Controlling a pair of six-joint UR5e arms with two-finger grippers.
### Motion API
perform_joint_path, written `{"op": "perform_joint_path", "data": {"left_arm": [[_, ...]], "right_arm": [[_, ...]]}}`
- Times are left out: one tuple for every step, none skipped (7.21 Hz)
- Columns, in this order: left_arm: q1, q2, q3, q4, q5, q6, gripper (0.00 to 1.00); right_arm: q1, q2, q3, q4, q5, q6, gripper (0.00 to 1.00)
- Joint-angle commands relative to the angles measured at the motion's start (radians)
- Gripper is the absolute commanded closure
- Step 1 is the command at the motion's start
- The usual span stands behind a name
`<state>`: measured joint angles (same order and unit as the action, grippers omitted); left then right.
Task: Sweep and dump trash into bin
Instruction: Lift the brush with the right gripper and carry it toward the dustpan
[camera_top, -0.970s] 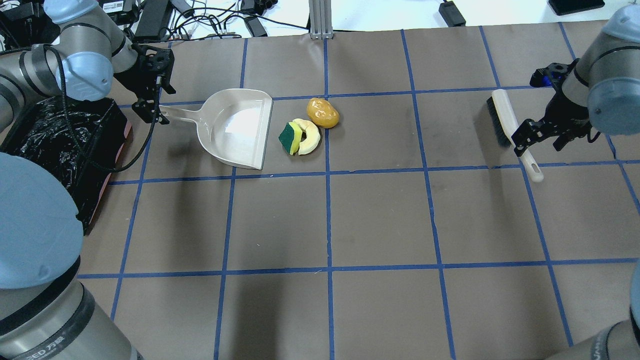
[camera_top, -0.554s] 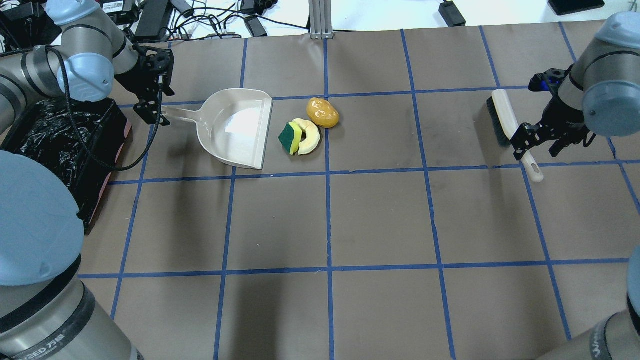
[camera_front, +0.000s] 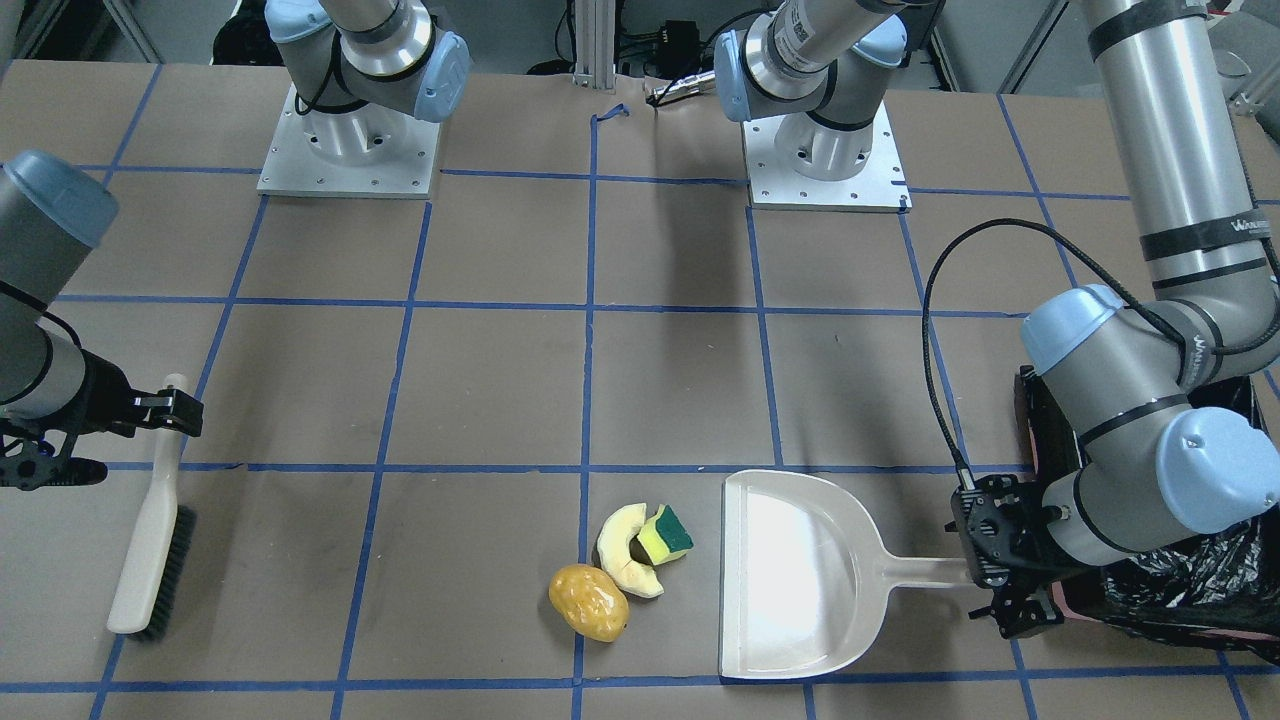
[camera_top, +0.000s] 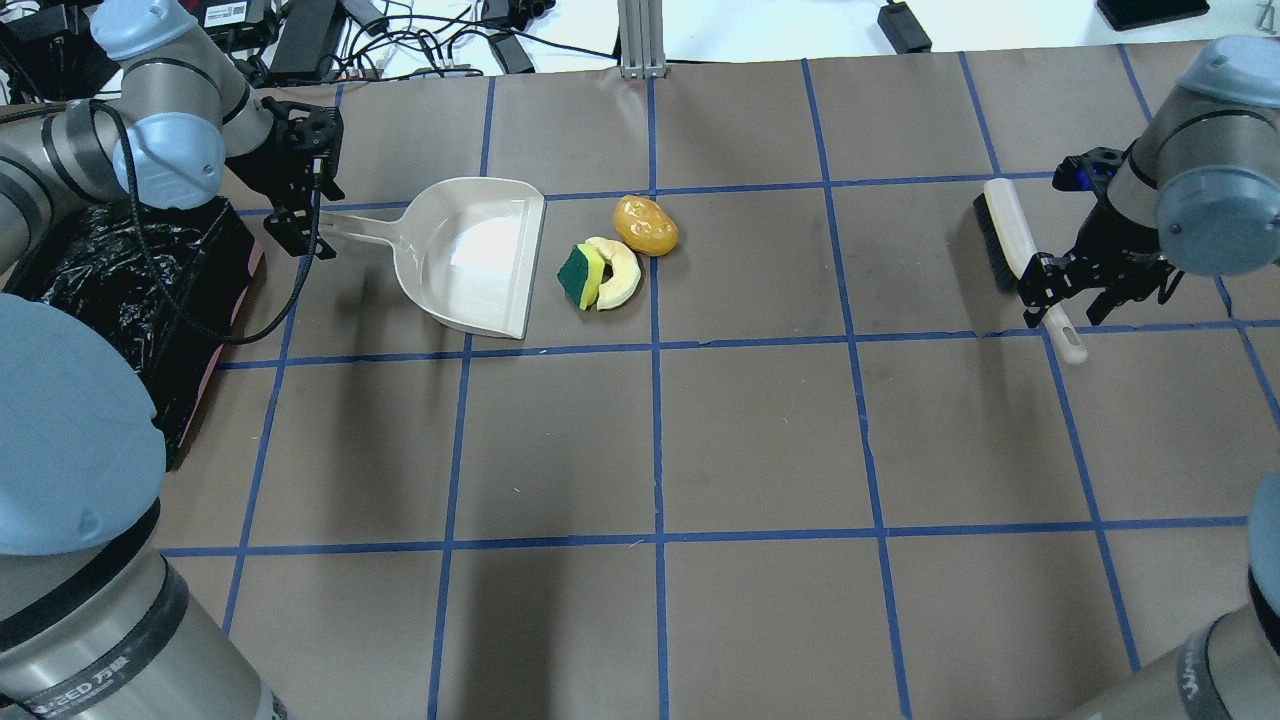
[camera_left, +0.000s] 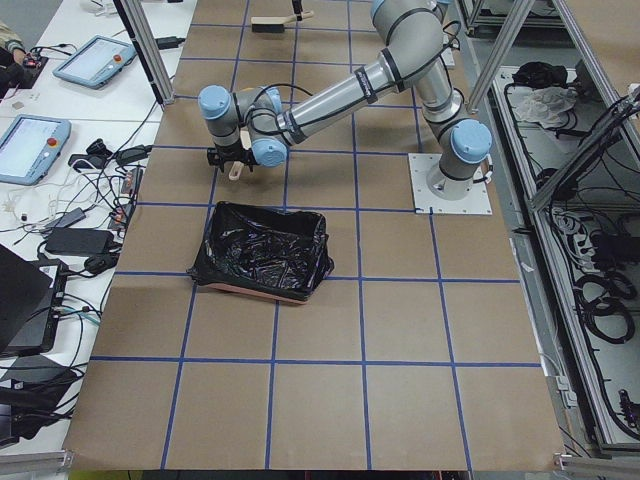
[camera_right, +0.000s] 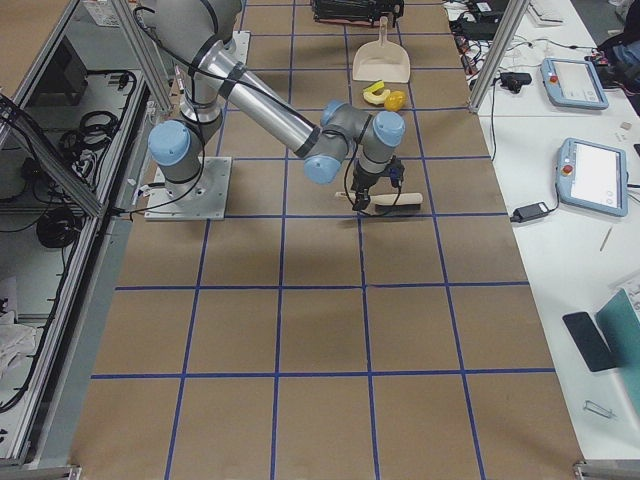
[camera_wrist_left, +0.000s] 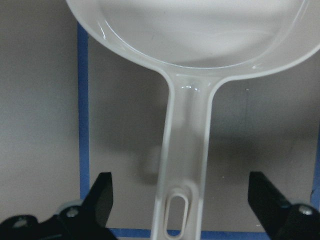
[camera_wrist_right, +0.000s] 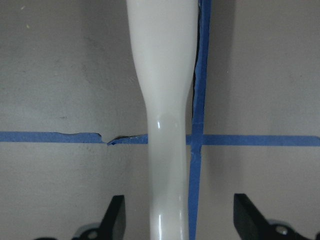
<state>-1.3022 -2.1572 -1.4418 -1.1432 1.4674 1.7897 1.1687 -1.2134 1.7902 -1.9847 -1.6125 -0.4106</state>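
The trash lies in a cluster: a yellow-orange lump (camera_top: 645, 225), a cream wedge (camera_top: 622, 275) and a yellow-green sponge piece (camera_top: 580, 276). The cluster sits just right of the mouth of the cream dustpan (camera_top: 470, 255). The black-lined bin (camera_top: 130, 290) stands at the table's left edge. My left gripper (camera_top: 305, 218) is open, its fingers either side of the dustpan handle (camera_wrist_left: 182, 165). My right gripper (camera_top: 1062, 305) is open, its fingers either side of the handle (camera_wrist_right: 167, 150) of the brush (camera_top: 1005, 235), which lies flat at the right.
Blue tape lines grid the brown table cover (camera_top: 760, 440). Cables and power bricks (camera_top: 400, 35) lie beyond the table's far edge. The two arm bases (camera_front: 345, 150) stand on plates at the robot's side of the table.
Both grippers have shifted slightly along their handles and settled lower over them, still open. The dustpan, brush and trash have not moved.
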Motion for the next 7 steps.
{"op": "perform_joint_path", "data": {"left_arm": [[0.004, 0.0, -0.006, 0.002, -0.001, 0.001, 0.07], [0.004, 0.0, -0.006, 0.003, -0.002, 0.002, 0.18], [0.004, 0.002, -0.008, 0.002, -0.001, 0.002, 0.38], [0.003, 0.002, -0.008, 0.003, -0.001, 0.001, 0.47], [0.003, 0.003, -0.008, 0.002, 0.001, 0.001, 0.56], [0.001, 0.005, -0.008, 0.002, 0.001, 0.001, 0.65], [0.001, 0.003, -0.008, 0.002, 0.001, 0.001, 0.74]], "right_arm": [[0.0, 0.0, 0.0, 0.01, -0.001, 0.003, 0.26], [0.0, 0.0, 0.0, 0.024, -0.001, 0.003, 0.31], [0.0, 0.0, 0.0, 0.029, 0.0, 0.003, 0.33], [0.0, 0.002, 0.0, 0.029, 0.0, 0.003, 0.33], [0.0, 0.002, 0.0, 0.029, 0.0, 0.003, 0.33], [0.0, 0.002, 0.0, 0.029, 0.0, 0.003, 0.35], [0.0, 0.002, 0.0, 0.035, 0.002, 0.003, 0.55]]}}
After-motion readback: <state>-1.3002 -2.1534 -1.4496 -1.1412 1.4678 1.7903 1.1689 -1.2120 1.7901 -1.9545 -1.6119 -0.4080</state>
